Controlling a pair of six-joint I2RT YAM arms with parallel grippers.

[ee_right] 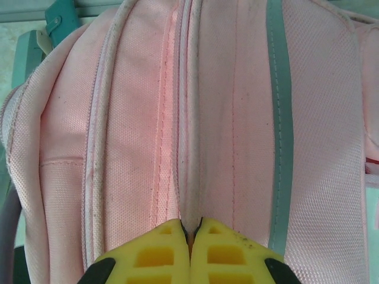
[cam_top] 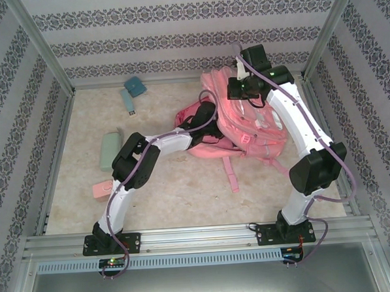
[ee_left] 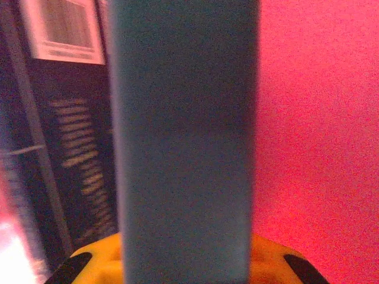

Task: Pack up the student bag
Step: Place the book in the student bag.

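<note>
Overhead view, bottom of frame: both arm bases are bolted to the aluminium rail (cam_top: 200,236). The left arm (cam_top: 122,189) rises up-frame, bends left of centre and reaches rightward to the middle. The right arm (cam_top: 301,173) climbs the right side and folds back toward upper centre.

Lower left on the tabletop (cam_top: 178,192): a small pink box (cam_top: 102,189). Just above it and apart from it, a pale green case (cam_top: 109,150) lies lengthwise.

Centre to right of centre: the student bag (cam_top: 236,127) lies on the tabletop, with one strap (cam_top: 232,173) trailing down-frame. The left arm's wrist enters the bag at its left side.

In its wrist view, the left end effector (ee_left: 186,269) has yellow fingers (ee_left: 278,260) either side of a flat blue-grey slab (ee_left: 183,136), which stands up the middle of the frame; it is gripping the slab. Pink fabric lies to the right. A dark item (ee_left: 65,118) with a white label is at upper left, too blurred to identify.

The right end effector (ee_right: 190,236), at bottom centre of its wrist view, has its fingers pressed together, tips against a seam of the bag. Whether cloth is nipped between them cannot be told. A grey-green stripe (ee_right: 278,118) runs down the bag right of centre.

Far edge, upper left of centre overhead: a slim blue item (cam_top: 127,102) and a teal pouch (cam_top: 136,87) lie near each other. Behind them is the patterned wall (cam_top: 176,29).
</note>
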